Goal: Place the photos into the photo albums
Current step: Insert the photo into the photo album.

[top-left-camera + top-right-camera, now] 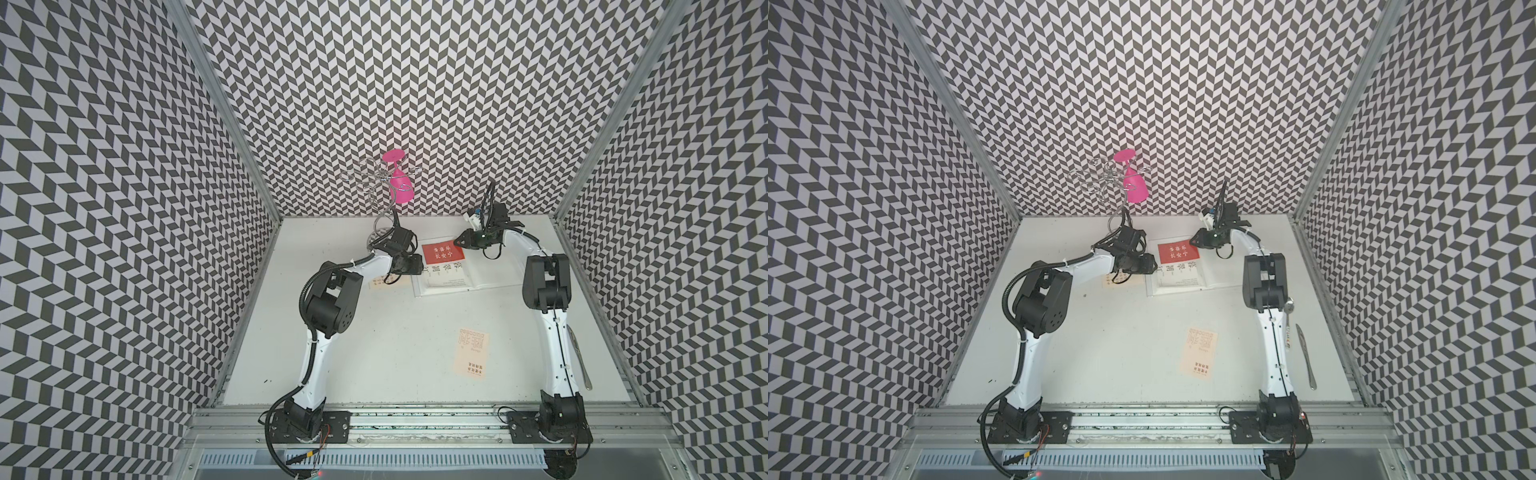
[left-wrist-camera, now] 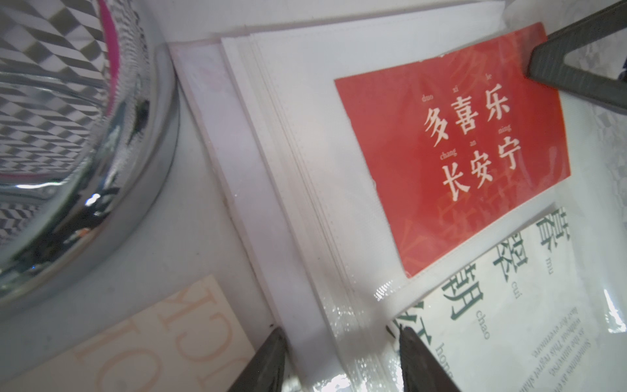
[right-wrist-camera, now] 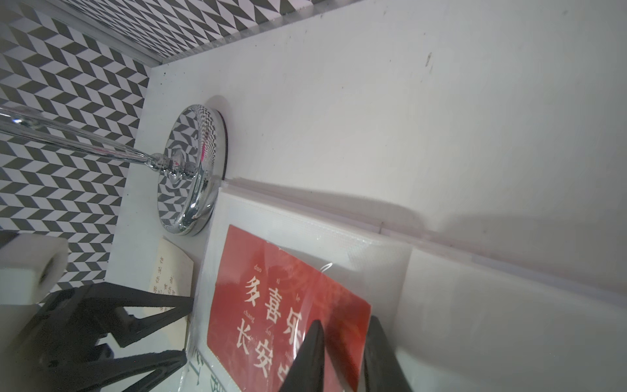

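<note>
Chevron-walled white table [image 1: 374, 332] bore the open photo album [image 1: 492, 272], left gripper [image 2: 339, 329] half-open astride its edge, right gripper [image 3: 345, 320] slightly parted above its red card [image 1: 442, 252], both holding nothing.

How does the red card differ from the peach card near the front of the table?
Colour: the red card is solid red with white characters; the peach card is pale with orange print. Place: the red card lies on the open album, at least partly under its clear sleeve; the peach card lies loose on the table. Both lie flat.
</note>
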`<state>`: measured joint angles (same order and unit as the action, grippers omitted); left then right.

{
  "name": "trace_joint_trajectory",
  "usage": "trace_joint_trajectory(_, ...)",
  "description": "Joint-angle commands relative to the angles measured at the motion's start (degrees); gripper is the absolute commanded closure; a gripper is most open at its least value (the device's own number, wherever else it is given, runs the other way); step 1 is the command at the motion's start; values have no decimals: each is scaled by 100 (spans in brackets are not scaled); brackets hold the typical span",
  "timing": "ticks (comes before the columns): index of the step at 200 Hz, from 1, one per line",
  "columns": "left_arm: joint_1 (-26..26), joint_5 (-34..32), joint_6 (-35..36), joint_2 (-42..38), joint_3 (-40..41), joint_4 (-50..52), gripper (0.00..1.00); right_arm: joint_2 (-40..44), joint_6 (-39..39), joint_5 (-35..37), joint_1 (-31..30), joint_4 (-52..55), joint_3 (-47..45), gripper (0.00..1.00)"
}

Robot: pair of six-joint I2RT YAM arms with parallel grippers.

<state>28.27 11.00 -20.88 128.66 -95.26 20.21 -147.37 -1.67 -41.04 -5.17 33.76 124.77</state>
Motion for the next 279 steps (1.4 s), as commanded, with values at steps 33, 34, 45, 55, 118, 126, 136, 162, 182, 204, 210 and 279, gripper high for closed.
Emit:
trace_joint_trajectory(33,94,73,-99,80,79,264,45,85,-86,-291,-106,-144,-118,74)
trace_joint_trajectory(34,92,71,-99,80,79,269,45,85,-87,-295,-102,-147,-119,74)
trace_joint_trajectory(45,91,69,-90,71,79,264,45,96,-126,-291,-105,-152,-134,73)
trace_joint_trajectory(55,96,68,-74,63,80,264,45,86,-161,-350,-115,-165,-143,72)
trace_joint_trajectory(118,95,58,-74,45,78,265,45,239,-430,-741,-124,-494,-644,72)
trace_joint_trajectory(126,92,57,-74,43,78,264,45,259,-457,-756,-122,-529,-680,72)
trace_joint_trajectory(136,95,55,-74,47,78,265,45,270,-525,-821,-123,-607,-740,72)
trace_joint_trajectory(162,84,51,-74,26,78,267,45,292,-588,-927,-125,-634,-750,72)
trace_joint_trajectory(182,73,44,-69,10,78,273,45,396,-587,-786,-95,-637,-751,72)
trace_joint_trajectory(204,66,48,-65,-39,69,273,45,599,-614,-478,-51,-648,-738,68)
trace_joint_trajectory(210,65,46,-65,-68,62,280,45,668,-615,-386,-54,-650,-741,68)
trace_joint_trajectory(279,56,-296,139,-564,119,239,45,1413,-655,460,110,-624,-751,62)
